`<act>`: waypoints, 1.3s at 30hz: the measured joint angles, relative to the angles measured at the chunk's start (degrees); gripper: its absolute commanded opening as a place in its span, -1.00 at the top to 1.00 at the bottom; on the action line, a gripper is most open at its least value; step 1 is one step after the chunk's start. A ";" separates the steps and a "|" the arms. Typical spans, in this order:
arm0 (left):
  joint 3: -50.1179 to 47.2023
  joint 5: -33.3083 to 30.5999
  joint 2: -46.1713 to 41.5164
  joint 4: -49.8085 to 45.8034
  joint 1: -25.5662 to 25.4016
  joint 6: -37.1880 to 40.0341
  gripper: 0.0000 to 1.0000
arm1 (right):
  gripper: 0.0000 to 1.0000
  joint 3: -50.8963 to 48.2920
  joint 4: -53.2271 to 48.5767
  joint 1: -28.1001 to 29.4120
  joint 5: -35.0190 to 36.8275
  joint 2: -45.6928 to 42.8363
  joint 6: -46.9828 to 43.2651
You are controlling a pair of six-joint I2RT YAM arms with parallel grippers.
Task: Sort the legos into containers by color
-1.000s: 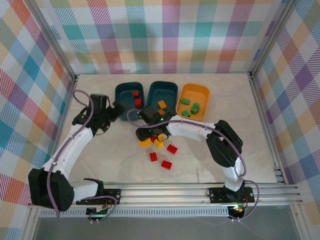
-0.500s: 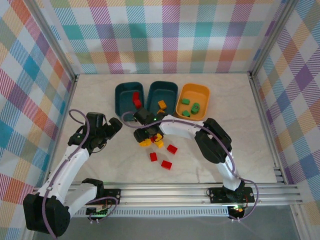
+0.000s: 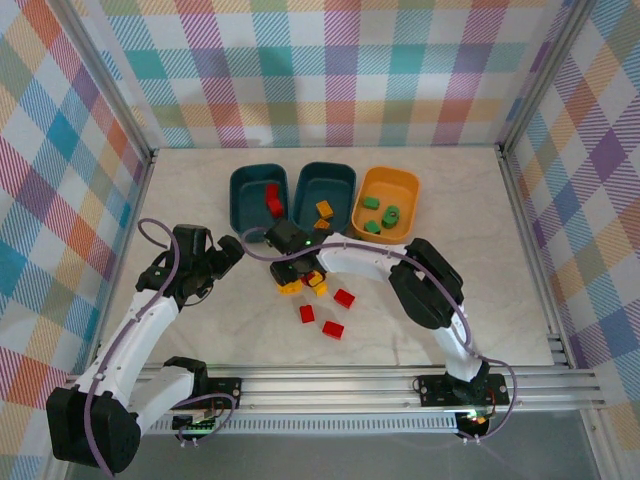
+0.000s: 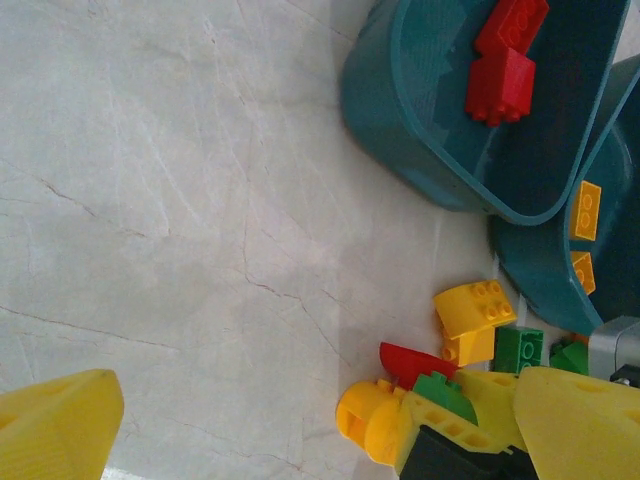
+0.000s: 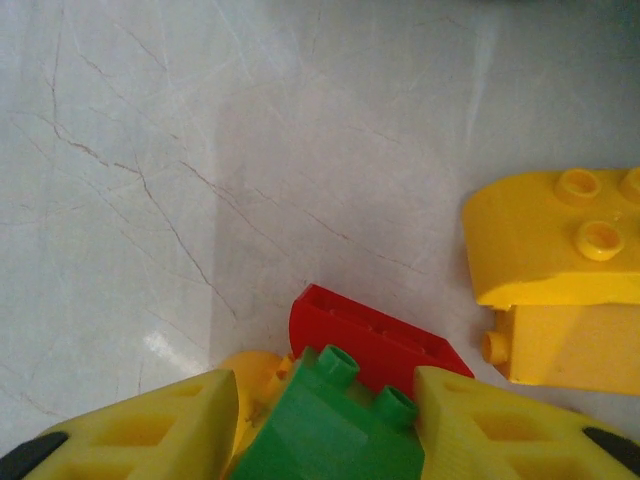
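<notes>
Right end effector [image 5: 325,400] now narrower, clamped around green lego [image 5: 330,430]; left end effector [image 3: 228,258] wide

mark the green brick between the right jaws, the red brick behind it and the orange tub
green brick [image 5: 325,435]: right wrist view, its top face
red brick [image 5: 370,340]: right wrist view, its upper face
orange tub [image 3: 395,184]: top view, bare floor by far wall

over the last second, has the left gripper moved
Yes. The left gripper has pulled back, downward in the top view, away from the left teal tub, whose near-left corner it was right beside a second ago.
</notes>
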 measured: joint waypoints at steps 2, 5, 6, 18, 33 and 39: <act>0.00 0.00 -0.09 0.00 0.00 0.00 -1.00 | 0.11 -0.96 0.15 0.24 0.42 -0.79 0.09; 0.00 0.17 -0.11 0.00 0.00 0.02 -1.00 | 0.14 -2.27 0.39 0.37 1.01 -2.32 0.31; 0.00 0.22 -0.11 0.00 0.00 0.02 -1.00 | 0.14 -2.75 0.52 0.37 1.27 -3.17 0.33; 1.46 4.24 0.35 0.17 -6.27 2.78 -0.99 | 0.14 -4.26 2.51 -8.68 3.50 -13.75 -0.63; 2.86 -0.44 11.47 4.59 -30.88 2.86 -0.95 | -0.15 1.03 -2.45 -35.45 -0.37 -3.72 -1.57; 7.76 -2.25 16.92 3.45 -34.58 4.55 -0.96 | -0.38 3.50 -4.66 -35.39 -0.50 -2.32 -1.90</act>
